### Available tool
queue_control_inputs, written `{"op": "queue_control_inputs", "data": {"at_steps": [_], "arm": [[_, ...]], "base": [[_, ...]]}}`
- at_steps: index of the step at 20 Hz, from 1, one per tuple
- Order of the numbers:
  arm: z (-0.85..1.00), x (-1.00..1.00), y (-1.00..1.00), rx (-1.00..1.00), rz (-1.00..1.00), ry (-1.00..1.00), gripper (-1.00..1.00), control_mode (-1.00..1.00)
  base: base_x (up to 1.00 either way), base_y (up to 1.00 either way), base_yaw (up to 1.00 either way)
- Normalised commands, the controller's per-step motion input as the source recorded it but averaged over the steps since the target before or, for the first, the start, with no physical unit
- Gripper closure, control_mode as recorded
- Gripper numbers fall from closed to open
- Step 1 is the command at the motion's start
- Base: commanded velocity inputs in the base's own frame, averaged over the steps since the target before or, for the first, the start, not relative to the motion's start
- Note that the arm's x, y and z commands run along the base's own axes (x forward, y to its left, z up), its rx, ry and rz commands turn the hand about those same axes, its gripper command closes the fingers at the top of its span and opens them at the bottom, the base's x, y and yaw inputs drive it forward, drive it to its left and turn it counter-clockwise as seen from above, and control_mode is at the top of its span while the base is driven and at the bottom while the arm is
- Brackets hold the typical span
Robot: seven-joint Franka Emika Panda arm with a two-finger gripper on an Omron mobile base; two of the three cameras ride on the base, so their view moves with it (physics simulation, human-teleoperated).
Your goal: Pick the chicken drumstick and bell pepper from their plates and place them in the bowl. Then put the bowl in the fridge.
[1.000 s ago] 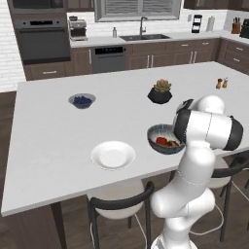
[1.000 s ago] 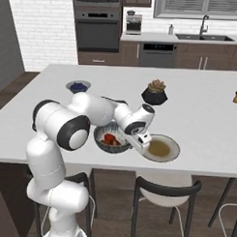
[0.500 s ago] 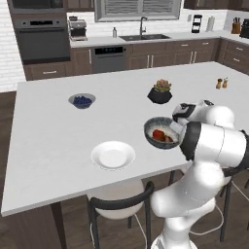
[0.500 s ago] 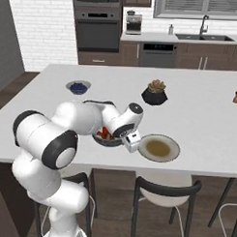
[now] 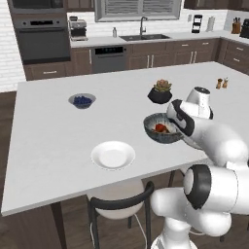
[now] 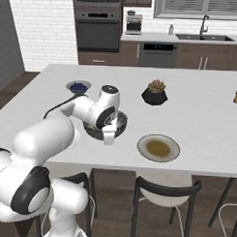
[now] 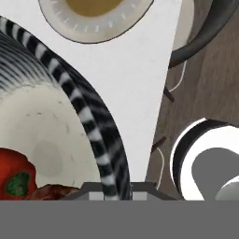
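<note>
- The kitchen island counter (image 5: 58, 141) was seen with both plates emptied.
- The bowl (image 5: 163, 129), loaded with bell pepper (image 7: 14, 179) and chicken drumstick (image 7: 56, 192), was clamped at its rim by the gripper (image 7: 115, 189), presumably for carrying to the fridge.

Glossy white rounded arm (image 5: 219, 146) casing in bulbous segments. Dark grey circular caps and black bands at joints. Cylindrical white wrist housing with grey end cap. Small white block at hand. Thin black cable along upper link.
</note>
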Motion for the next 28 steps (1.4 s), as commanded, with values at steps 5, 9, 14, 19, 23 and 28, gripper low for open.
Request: {"op": "queue_control_inputs", "data": {"at_steps": [5, 9, 14, 19, 23, 28], "arm": [[0.9, -0.91, 0.35, 0.08, -0.36, 0.06, 1.0, -1.0], [0.93, -1.0, 0.46, 0.0, -0.23, -0.02, 1.0, -1.0], [0.86, -1.0, 0.43, 0.0, -0.08, -0.05, 1.0, -1.0], [0.88, -0.99, 0.13, -0.03, -0.03, -0.17, 1.0, -1.0], [0.74, -0.99, 0.01, 0.0, 0.0, -0.26, 1.0, -1.0], [0.6, -0.99, 0.01, 0.0, -0.01, -0.09, 1.0, -1.0]], "base": [[0.0, 0.0, 0.0], [0.0, 0.0, 0.0], [0.0, 0.0, 0.0], [0.0, 0.0, 0.0], [0.0, 0.0, 0.0], [0.0, 0.0, 0.0]]}}
